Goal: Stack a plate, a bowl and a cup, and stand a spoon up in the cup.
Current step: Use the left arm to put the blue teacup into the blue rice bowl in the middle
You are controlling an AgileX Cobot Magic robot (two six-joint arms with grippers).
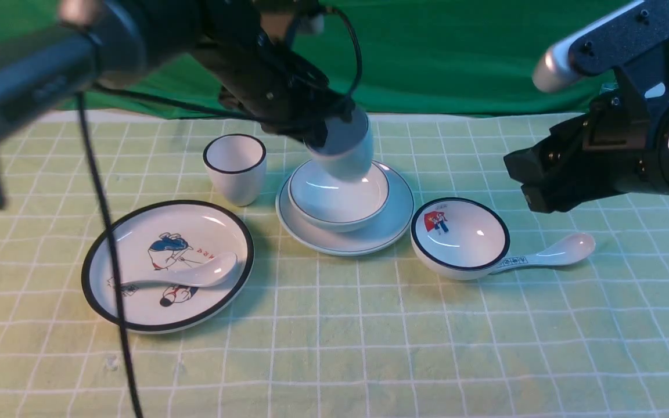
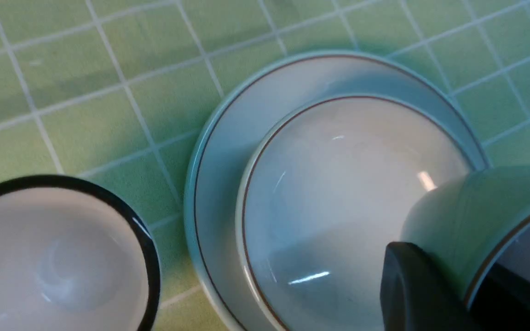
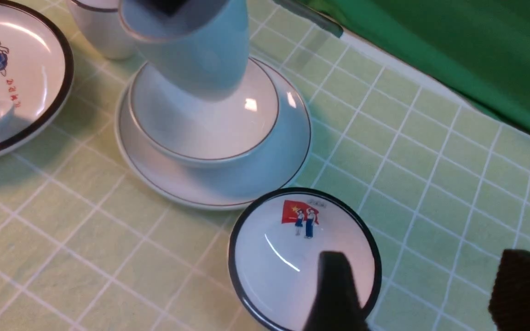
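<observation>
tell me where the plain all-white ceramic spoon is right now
The white ceramic spoon lies on the round black-rimmed cartoon plate, front view, robot's left side.

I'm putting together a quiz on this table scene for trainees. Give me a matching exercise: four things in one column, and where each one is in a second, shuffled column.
Things
1. thin-rimmed cup
2. thin-rimmed bowl
3. plain spoon
4. lettered spoon

Places
A. lying on the cartoon plate
B. on the cloth, beside the picture bowl
C. held tilted by the left gripper
D. sitting on the plain plate

Pairs: 1-C, 2-D, 3-A, 4-B
</observation>
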